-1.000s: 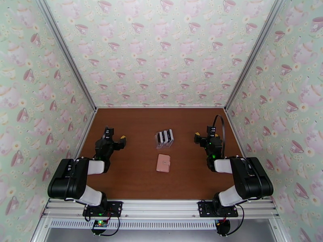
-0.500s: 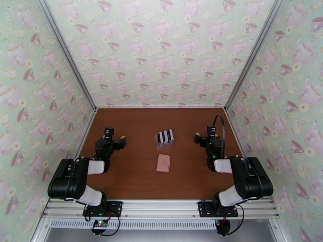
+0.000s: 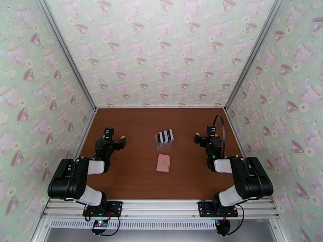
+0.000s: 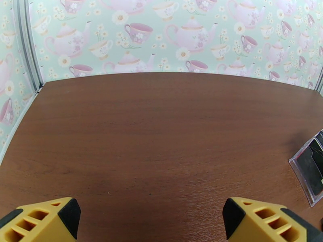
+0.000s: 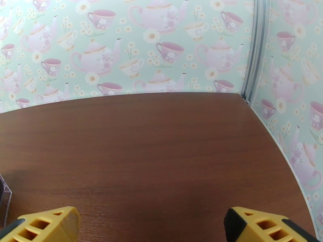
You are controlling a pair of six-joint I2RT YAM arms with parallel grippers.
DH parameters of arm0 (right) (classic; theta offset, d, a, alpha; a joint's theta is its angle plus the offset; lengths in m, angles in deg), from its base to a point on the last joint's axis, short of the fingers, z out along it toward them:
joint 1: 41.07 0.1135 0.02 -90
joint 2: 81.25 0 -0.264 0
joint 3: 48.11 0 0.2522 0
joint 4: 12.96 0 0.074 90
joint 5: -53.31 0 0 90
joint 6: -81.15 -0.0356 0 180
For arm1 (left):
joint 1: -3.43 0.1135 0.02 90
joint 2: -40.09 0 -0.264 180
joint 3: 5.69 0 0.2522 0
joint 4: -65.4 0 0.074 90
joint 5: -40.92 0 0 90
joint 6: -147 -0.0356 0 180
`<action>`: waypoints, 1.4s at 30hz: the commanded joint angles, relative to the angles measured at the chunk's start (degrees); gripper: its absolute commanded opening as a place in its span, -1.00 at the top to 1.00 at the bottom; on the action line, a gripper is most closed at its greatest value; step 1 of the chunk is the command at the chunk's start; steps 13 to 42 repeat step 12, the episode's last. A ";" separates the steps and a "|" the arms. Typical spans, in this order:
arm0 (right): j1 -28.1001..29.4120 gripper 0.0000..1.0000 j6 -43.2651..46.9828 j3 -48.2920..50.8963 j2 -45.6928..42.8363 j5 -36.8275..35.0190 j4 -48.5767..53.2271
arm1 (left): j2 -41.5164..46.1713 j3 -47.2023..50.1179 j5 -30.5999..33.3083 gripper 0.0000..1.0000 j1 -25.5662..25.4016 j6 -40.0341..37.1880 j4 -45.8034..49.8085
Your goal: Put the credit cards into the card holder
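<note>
Both sets of jaws are spread wide on my end, left gripper (image 3: 114, 135) and right gripper (image 3: 204, 134) holding nothing. The credit cards (image 3: 165, 136) stand in a clear rack (image 3: 158, 145) mid-table, with the pink card holder (image 3: 163, 163) lying shut just on the near side of it. The cards look thin, stiff and slick, so I'd pinch one by its top edge

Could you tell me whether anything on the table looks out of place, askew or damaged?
Nothing stands out. The credit cards stand in the clear rack, the pink card holder lies flat near it, and the left gripper and right gripper are open, touching nothing.
</note>
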State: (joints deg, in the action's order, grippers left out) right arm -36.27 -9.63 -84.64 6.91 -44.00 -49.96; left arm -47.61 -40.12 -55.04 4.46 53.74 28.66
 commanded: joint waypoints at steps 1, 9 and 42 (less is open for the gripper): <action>-0.25 -1.00 0.16 0.48 0.43 -1.04 -1.44 | -0.35 -0.24 0.86 -1.00 -0.16 -0.78 -1.61; -0.24 -1.00 0.16 0.46 0.44 -0.99 -1.43 | -0.42 -0.25 1.12 -1.00 -0.16 -0.60 -1.62; -0.23 -1.00 0.17 0.48 0.43 -1.05 -1.44 | -0.36 -0.12 1.21 -1.00 -0.15 -0.62 -1.67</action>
